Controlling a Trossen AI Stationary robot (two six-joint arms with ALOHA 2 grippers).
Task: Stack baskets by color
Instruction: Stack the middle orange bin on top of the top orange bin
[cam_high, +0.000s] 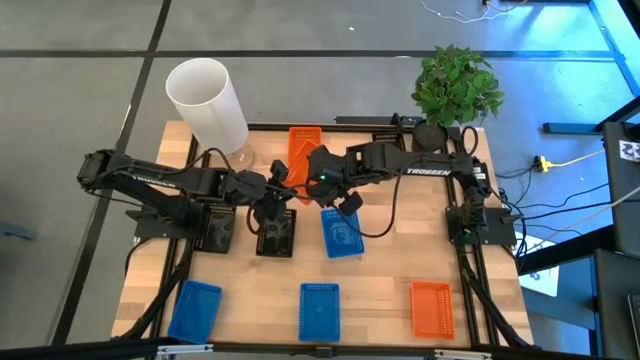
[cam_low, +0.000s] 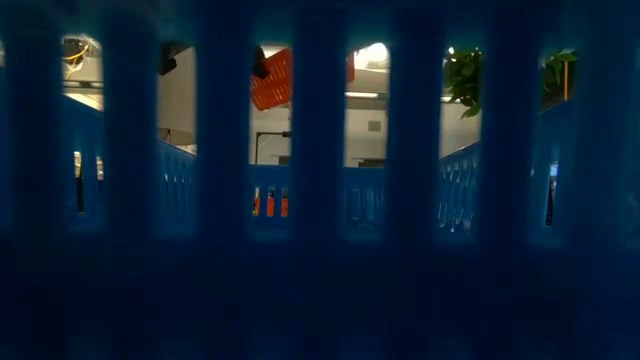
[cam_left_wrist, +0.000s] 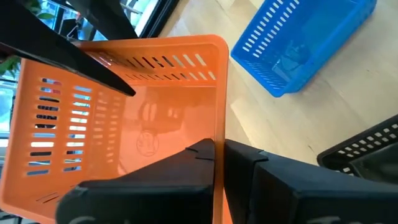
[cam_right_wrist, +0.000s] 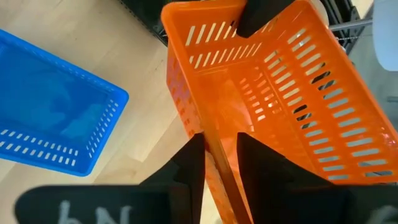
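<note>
Both hands meet on one orange basket (cam_high: 303, 150) at upper centre of the bench (cam_high: 380, 270): a handover. Left hand (cam_left_wrist: 219, 155) pinches its wall tightly; right hand (cam_right_wrist: 221, 162) stands loosened around the rim. Next, I think, left withdraws and right carries it to the lower-right orange basket (cam_high: 431, 307).

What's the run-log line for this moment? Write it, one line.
item: orange basket held off the table | left gripper: fingers shut on its wall | right gripper: at the adjoining wall
</note>
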